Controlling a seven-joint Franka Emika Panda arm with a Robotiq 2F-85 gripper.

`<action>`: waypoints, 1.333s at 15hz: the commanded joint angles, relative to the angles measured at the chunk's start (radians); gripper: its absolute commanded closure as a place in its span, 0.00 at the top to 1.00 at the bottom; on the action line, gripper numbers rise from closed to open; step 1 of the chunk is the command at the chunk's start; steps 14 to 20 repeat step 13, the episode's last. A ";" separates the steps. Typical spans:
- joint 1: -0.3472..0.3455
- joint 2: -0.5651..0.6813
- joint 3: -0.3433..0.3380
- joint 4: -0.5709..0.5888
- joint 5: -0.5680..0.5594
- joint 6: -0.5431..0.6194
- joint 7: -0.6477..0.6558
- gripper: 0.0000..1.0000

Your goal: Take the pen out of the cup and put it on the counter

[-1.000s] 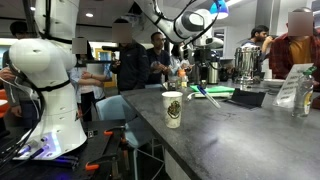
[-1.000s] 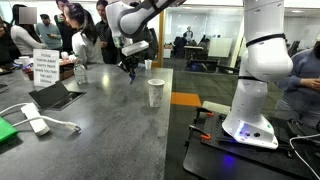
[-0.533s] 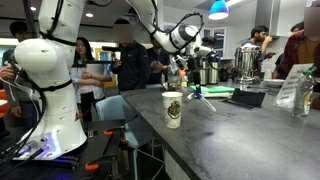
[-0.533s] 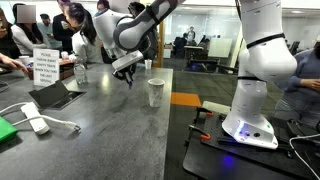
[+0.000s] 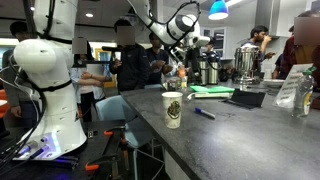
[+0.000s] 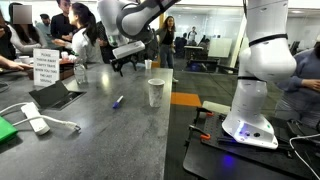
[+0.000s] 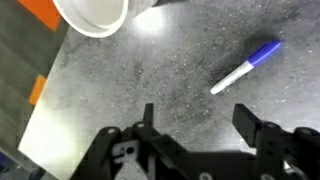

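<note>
The pen (image 7: 247,67), a white barrel with a blue cap, lies flat on the dark grey counter (image 7: 150,70). It shows in both exterior views (image 5: 205,113) (image 6: 117,101), beside the cup and apart from it. The cream cup (image 5: 173,108) with a dark emblem stands upright near the counter edge (image 6: 155,92); its rim shows in the wrist view (image 7: 92,15). My gripper (image 7: 196,115) hangs open above the counter with nothing between its fingers, raised over the pen in both exterior views (image 5: 182,58) (image 6: 124,63).
A tablet (image 6: 55,95), a white sign (image 6: 45,67), a bottle (image 6: 80,72) and a white adapter with cable (image 6: 35,123) sit on the counter. A metal urn (image 5: 246,62) and green paper (image 5: 210,90) lie farther back. People stand behind.
The gripper was shut on the pen above the counter; it has opened and risen, and the pen now lies on the counter beside the cup.
</note>
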 commanded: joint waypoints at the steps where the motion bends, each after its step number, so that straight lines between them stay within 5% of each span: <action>1: -0.073 -0.145 0.025 -0.111 0.223 0.016 -0.196 1.00; 7: -0.128 -0.271 0.015 -0.167 0.457 -0.112 -0.522 1.00; 20: -0.134 -0.296 0.026 -0.161 0.403 -0.102 -0.605 1.00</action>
